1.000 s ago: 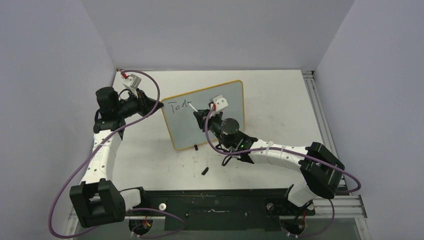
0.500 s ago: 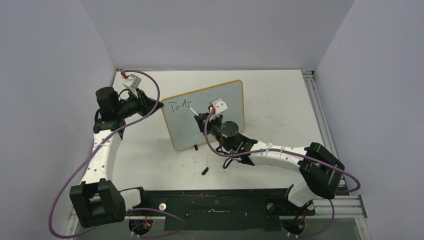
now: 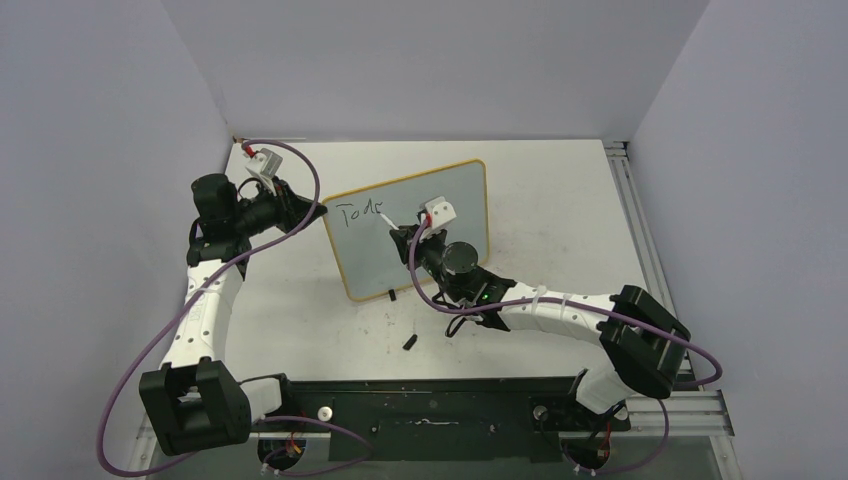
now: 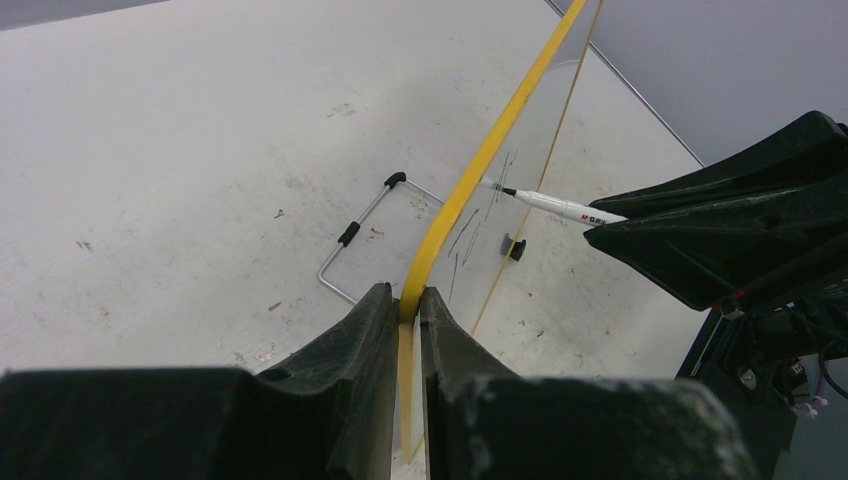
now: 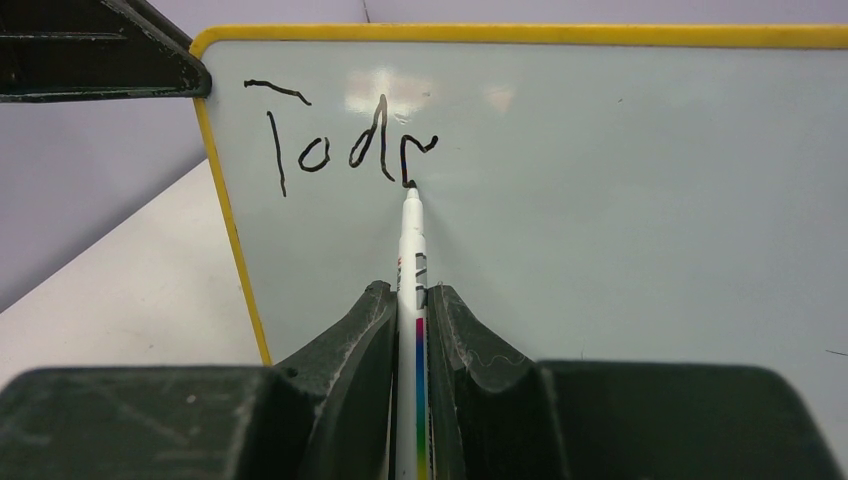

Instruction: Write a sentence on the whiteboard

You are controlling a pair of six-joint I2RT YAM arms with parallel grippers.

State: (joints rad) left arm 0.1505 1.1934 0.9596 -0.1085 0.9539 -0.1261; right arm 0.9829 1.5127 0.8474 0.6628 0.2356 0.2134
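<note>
My right pincer point(image 5: 408, 300) pinches the marker point(image 5: 411, 235), tip on the upright whiteboard point(image 5: 620, 200); the sentence point(image 5: 340, 145) has just gained a stroke after "Tod"; my left pincer point(image 4: 405, 308) clamps the frame; most words remain.

Pinched between the right gripper's point(image 5: 410, 293) fingers: a white marker pen point(image 5: 410, 235), tip touching the yellow-framed whiteboard point(image 5: 650, 180) straight ahead. From the tip leftward, black lettering point(image 5: 335, 150), "Tod" plus a half-made letter (glare just above).
</note>
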